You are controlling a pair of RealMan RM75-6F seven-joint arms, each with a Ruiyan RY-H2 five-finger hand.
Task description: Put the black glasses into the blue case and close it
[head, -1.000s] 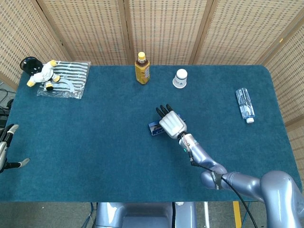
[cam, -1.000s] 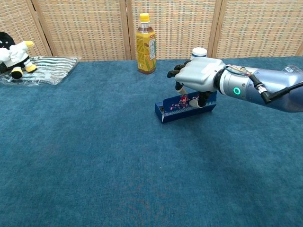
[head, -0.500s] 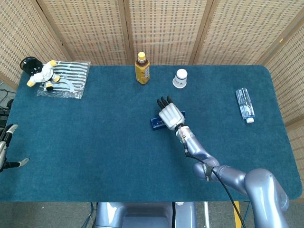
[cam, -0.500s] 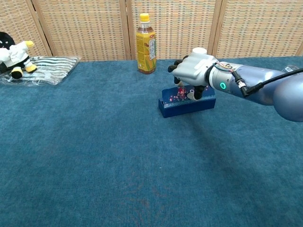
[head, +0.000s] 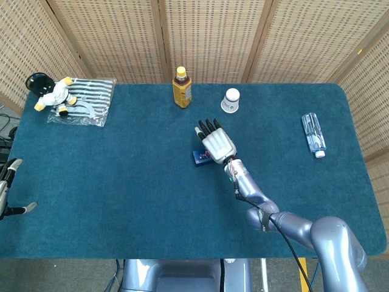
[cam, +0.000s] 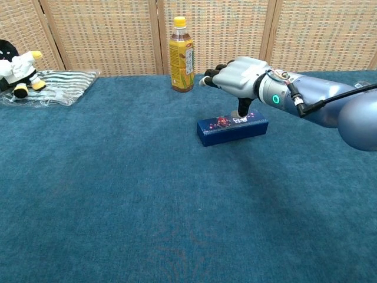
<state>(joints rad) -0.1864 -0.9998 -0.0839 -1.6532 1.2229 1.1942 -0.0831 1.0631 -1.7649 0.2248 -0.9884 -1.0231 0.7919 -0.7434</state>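
Blue case (cam: pixel 232 128) lies closed on the table (cam: pixel 118 194), near its middle — the glasses cannot be seen. Right hand (cam: pixel 238 78) hovers over the case, fingers spread, grasping nothing; its thumb points down at the lid. Left hand (head: pixel 7 188) sits at the table's left edge, released.

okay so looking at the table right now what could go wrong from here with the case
1. The right hand hangs over the blue case with its thumb down on the lid. Lifting off at a slant could drag or tip the case.
2. The case looks closed, but the pictures don't show whether it latched; it might spring open once the thumb lifts.
3. The bottle stands close beyond the fingers; a forward sweep could knock it over.
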